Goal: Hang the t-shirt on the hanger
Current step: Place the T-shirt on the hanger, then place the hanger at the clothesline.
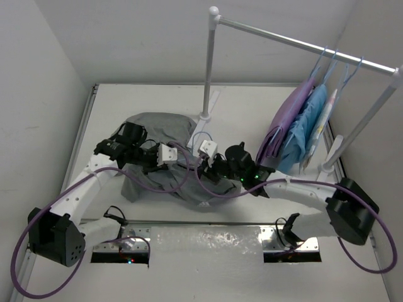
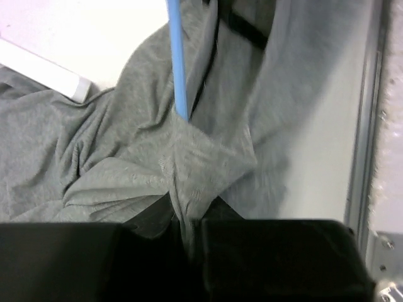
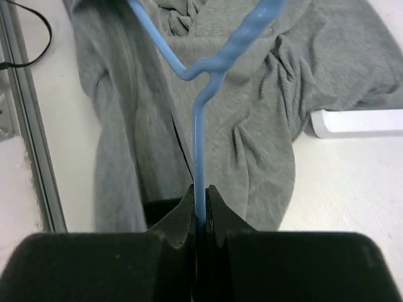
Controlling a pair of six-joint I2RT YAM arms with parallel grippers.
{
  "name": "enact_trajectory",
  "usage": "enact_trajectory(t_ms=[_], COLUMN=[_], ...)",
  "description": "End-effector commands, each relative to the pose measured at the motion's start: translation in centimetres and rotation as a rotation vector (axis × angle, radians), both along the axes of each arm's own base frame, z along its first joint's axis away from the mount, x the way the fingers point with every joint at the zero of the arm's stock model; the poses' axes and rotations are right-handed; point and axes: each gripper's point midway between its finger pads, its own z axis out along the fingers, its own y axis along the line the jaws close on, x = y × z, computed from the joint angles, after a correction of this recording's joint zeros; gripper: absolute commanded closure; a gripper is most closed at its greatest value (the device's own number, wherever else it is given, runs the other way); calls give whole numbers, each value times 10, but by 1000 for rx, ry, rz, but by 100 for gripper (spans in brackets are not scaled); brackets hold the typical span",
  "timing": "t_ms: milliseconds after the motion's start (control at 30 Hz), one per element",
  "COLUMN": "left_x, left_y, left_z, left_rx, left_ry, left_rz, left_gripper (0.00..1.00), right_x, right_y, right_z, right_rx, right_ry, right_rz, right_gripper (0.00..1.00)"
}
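we see the grey t-shirt [image 1: 157, 126] lying crumpled on the white table [image 1: 252, 113], in the middle between the two arms and just in front of the foot of the clothes rack. the left gripper [image 2: 187, 223] is pinched narrow on a bunched fold of the t-shirt, with cloth squeezed between its dark fingers. the right gripper [image 3: 200, 217] is clamped tight on the thin light-blue wire hanger [image 3: 201, 138], holding the straight wire just below the twisted neck. in the left wrist view one blue wire of the hanger runs down into the fabric just above the pinched fold. to the right, a purple garment [image 1: 289, 116] and a light-blue garment [image 1: 308, 126] hang from the rail [image 1: 283, 39].
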Motion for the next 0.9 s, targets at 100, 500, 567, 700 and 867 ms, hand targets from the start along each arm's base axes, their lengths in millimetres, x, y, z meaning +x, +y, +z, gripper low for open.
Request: enact_trajectory(t_ms=[100, 500, 567, 700, 867], left_x=[-20, 9, 17, 11, 9], left_y=[26, 9, -5, -44, -71], left_z=[3, 65, 87, 83, 52], left_rx=[37, -167, -222, -210, -117], left_ry=[22, -37, -89, -36, 4], left_rz=[-50, 23, 16, -21, -67], left_gripper=[92, 41, 41, 41, 41], right_x=[11, 9, 9, 9, 9], right_y=[-38, -45, -43, -41, -41], right_z=[38, 47, 49, 50, 58], right_rx=[40, 13, 19, 19, 22], right_ry=[-190, -212, -212, -215, -229], right_rz=[-100, -108, -104, -102, -105], right_gripper=[100, 100, 100, 100, 100])
